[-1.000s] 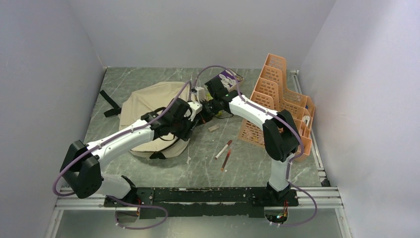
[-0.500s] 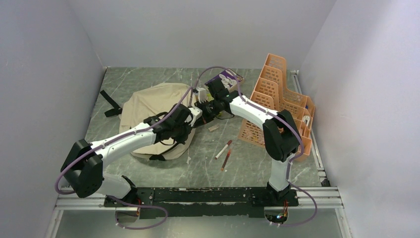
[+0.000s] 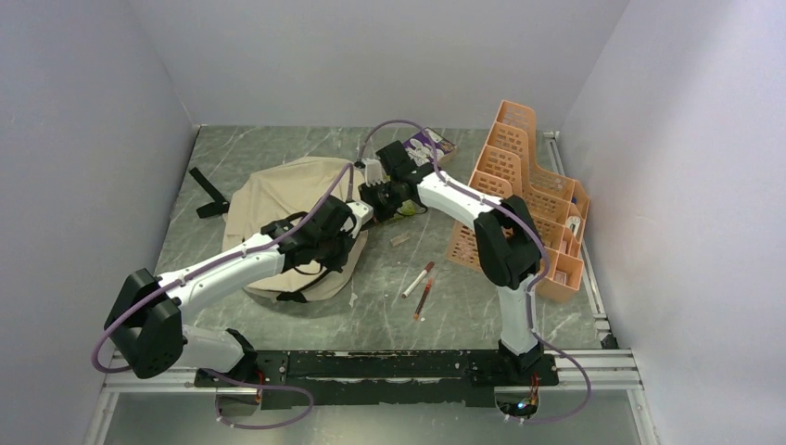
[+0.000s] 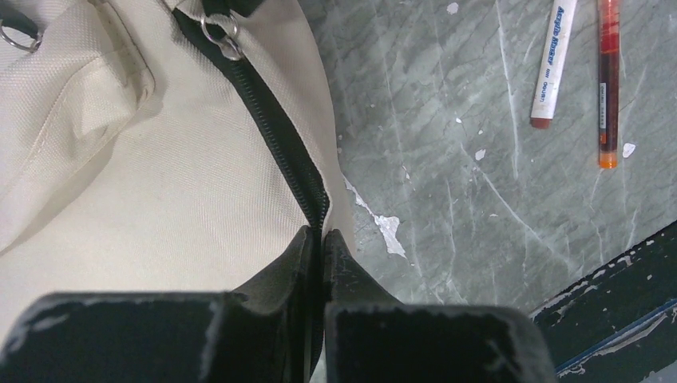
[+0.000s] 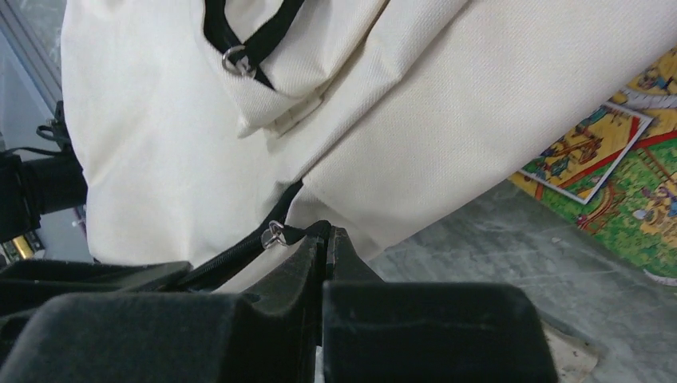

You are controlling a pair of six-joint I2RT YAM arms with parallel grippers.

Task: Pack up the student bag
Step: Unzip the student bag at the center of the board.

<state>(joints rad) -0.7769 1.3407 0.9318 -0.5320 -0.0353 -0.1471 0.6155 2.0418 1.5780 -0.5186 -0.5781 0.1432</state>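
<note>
The student bag (image 3: 278,195), beige with black straps, lies left of centre on the table. In the left wrist view its beige cloth (image 4: 160,175) fills the left half, and its black zipper line (image 4: 279,136) runs down into my left gripper (image 4: 322,237). That gripper is shut on the zipper edge at the bag's near right side (image 3: 347,247). My right gripper (image 5: 328,232) is shut on the black zipper pull (image 5: 307,232) with its metal ring (image 5: 274,234). It holds the bag's far right edge (image 3: 373,198) raised.
A white marker (image 3: 419,278) and an orange-red pen (image 3: 424,298) lie right of the bag. A small pale piece (image 3: 399,239) lies beyond them. An orange perforated organizer (image 3: 519,185) stands at the right. A purple book (image 3: 428,146) lies behind the right arm.
My left gripper has closed on the bag's zipper edge and drawn slightly toward the near left. The right gripper has shifted a little lower, still gripping the pull.
</note>
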